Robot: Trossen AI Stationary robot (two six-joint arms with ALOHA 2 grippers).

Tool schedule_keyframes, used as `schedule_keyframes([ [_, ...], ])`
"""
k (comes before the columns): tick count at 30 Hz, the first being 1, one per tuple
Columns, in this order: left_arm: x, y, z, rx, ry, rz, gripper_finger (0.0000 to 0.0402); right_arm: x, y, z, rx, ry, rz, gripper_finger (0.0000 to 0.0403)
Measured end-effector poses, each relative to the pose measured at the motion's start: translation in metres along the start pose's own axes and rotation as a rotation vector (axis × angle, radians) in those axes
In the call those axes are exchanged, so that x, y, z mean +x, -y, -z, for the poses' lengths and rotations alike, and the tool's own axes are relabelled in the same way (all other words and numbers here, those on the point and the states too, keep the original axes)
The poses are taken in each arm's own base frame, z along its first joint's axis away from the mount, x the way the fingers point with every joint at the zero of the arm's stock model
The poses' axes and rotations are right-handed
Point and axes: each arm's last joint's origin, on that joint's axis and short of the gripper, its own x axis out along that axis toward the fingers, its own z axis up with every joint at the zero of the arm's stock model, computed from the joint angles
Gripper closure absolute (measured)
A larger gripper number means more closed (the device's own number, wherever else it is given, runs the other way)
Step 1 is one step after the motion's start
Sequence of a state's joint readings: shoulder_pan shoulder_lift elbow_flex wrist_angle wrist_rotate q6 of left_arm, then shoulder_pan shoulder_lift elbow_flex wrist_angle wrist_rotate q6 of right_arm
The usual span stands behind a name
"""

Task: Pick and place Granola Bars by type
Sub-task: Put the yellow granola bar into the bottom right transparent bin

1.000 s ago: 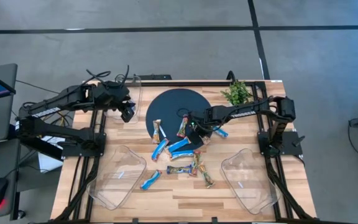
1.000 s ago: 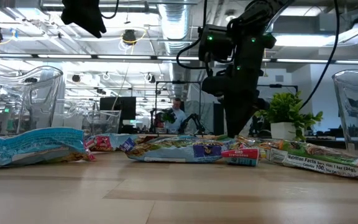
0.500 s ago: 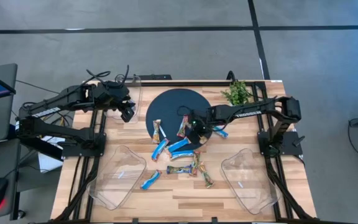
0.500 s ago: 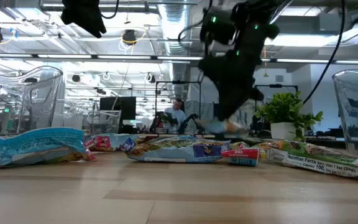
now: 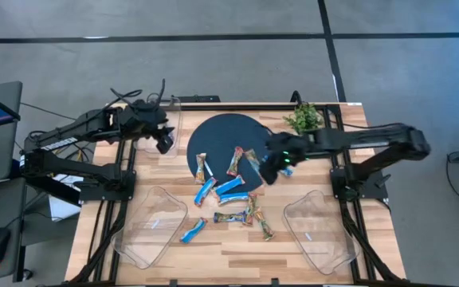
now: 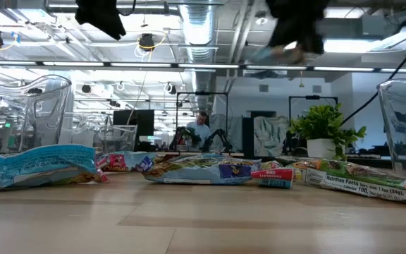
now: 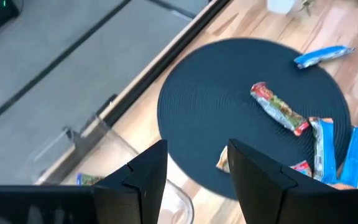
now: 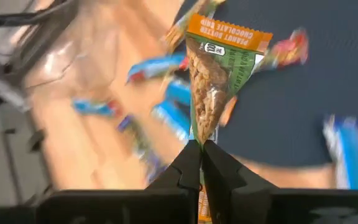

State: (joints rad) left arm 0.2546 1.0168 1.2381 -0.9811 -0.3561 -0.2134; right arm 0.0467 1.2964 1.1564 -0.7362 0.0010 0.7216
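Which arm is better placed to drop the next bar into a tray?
Right. The right gripper is shut on a green peanut butter granola bar, lifted above the pile near the right clear tray. The left gripper hangs open and empty over the table's left rear.

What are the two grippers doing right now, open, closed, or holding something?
Left gripper: open, empty, above the table's left rear.
Right gripper: closed on a granola bar, lifted off the table.

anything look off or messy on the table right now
Nothing damaged. The granola bars lie jumbled, mixed types, half on the dark mat, half on bare wood. The right gripper holds one green-and-orange bar lifted above them.
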Motion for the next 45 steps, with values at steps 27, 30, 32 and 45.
schedule_keyframes([
  [27,0.113,0.051,-0.026,0.195,-0.055,0.121,0.0238,-0.041,-0.05,0.155,0.128,-0.451,0.289,0.0403],
  [30,0.126,0.057,-0.023,0.199,-0.102,0.153,0.0238,-0.033,-0.05,0.16,0.124,-0.461,0.366,0.039],
  [32,0.133,0.06,-0.02,0.205,-0.128,0.161,0.0238,-0.029,-0.05,0.162,0.118,-0.465,0.393,0.0369],
  [45,0.145,0.067,-0.02,0.136,-0.167,0.436,0.0238,-0.035,-0.053,0.157,0.059,-0.378,0.299,0.0198],
])
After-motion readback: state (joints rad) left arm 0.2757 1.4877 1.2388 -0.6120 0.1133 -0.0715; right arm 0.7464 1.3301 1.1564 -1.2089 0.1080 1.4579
